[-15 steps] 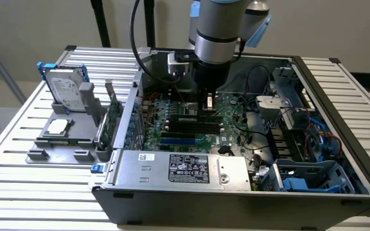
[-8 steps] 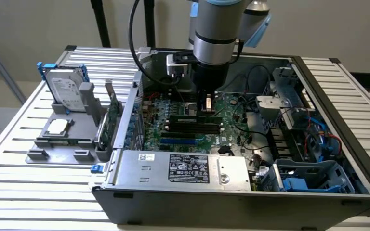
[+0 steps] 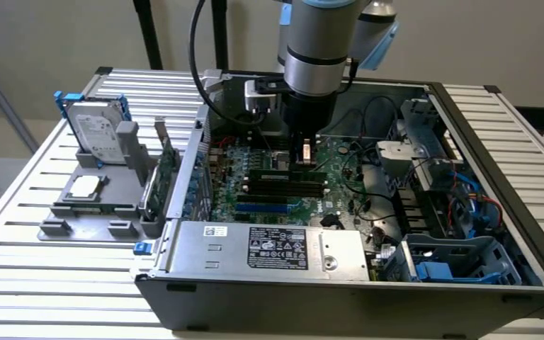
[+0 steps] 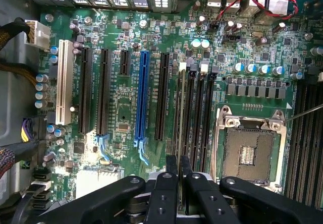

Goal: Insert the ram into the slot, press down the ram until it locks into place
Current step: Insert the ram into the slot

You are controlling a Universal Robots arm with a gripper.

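Inside the open computer case point(image 3: 461, 234), which is lying on its side on the slatted metal counter point(image 3: 26, 276), the ram point(image 3: 274, 175) is being held on edge in the slot point(image 4: 184, 100) by the gripper point(image 3: 307, 157). The silver Universal Robots arm point(image 3: 319, 49) is being pointed straight down at the green motherboard point(image 3: 338, 198).

From the wrist view, the black fingers point(image 4: 169, 183) are being pressed almost together, with the ram's thin upper edge pinched in the narrow gap between them. Whether the stick is fully seated or latched cannot be told.

The occupied slot is being shown as one of four parallel black memory sockets. It is the one lying closest to the long blue socket point(image 4: 143, 98), while the other three memory sockets point(image 4: 202, 113) are being seen between it and the metal-framed CPU socket point(image 4: 250, 151).

A silver power supply point(image 3: 263, 248) with a black label is being seen along the near side of the case.

On the counter at the exterior view's left, a grey fixture point(image 3: 83, 219) is being used to carry a hard drive point(image 3: 97, 134) in a blue bracket and a processor chip point(image 3: 85, 185). A green expansion card point(image 3: 165, 177) is standing upright just beside the case wall.
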